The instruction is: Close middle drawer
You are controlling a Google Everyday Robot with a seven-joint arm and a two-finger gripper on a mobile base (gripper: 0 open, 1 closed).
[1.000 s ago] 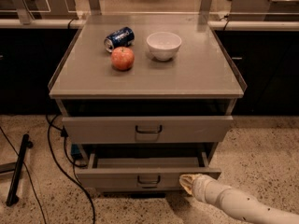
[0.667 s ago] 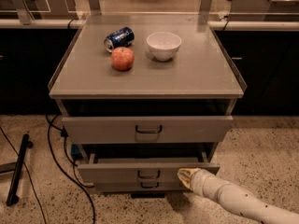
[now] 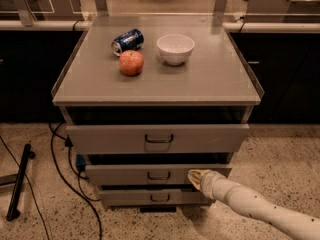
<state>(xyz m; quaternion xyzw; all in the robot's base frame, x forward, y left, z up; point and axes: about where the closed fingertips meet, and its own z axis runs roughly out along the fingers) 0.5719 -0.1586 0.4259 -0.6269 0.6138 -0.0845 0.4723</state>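
gripper [image 3: 196, 176] tip on front panel of middle drawer [image 3: 120, 175], just right of its handle [image 3: 158, 176], grip state can't tell, drawer sits below taller top drawer [image 3: 105, 138], apple [image 3: 131, 62], can [image 3: 127, 41], bowl [image 3: 175, 48] on cabinet top [image 3: 215, 79]

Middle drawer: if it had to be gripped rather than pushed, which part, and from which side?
Probably the loop handle at the centre of the front of the middle drawer, approached straight from the front: it is the only part that juts out, with a horizontal bar. The gripper is at the panel just right of it.
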